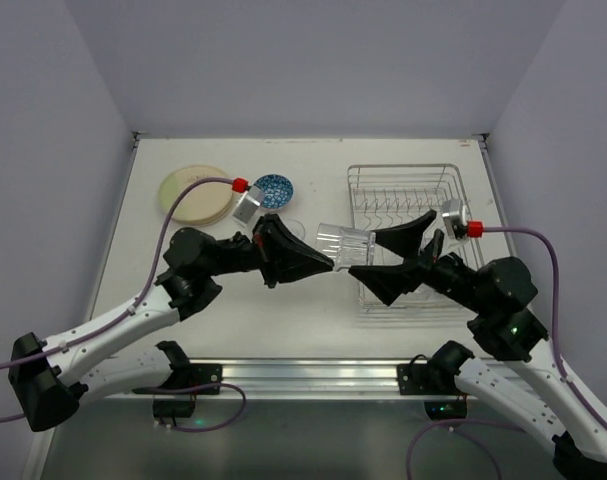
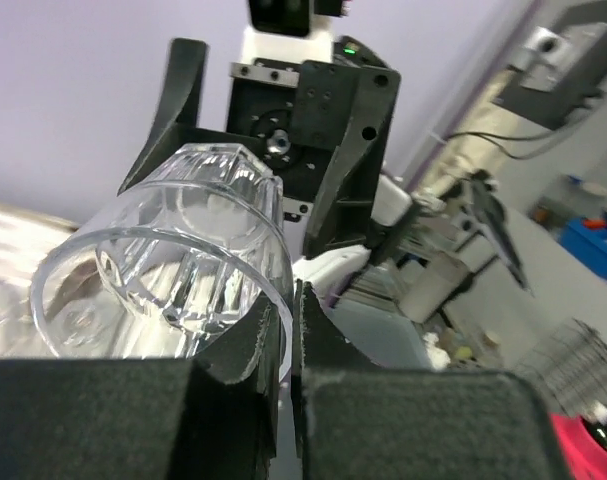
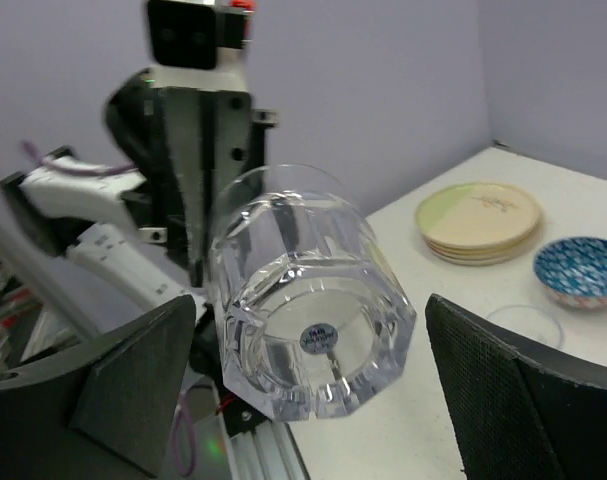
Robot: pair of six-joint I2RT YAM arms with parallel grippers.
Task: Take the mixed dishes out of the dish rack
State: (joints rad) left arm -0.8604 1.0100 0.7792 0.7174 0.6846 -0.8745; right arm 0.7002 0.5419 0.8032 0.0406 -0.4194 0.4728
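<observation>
We see L gripper [image 1: 326, 263] jaws pinching rim of clear glass [image 1: 344, 243], held sideways above worktop [image 1: 283, 330] at 9 o'clock of dish rack [image 1: 413, 200]; R gripper [image 1: 368, 255] jaws wide apart, glass base btwn them, gaps both sides

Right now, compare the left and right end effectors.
The left end effector is shut on the glass rim; the right end effector is open, fingers clear of the glass base. The left hangs over the table, the right over the rack's edge. Both are black, facing each other.
</observation>
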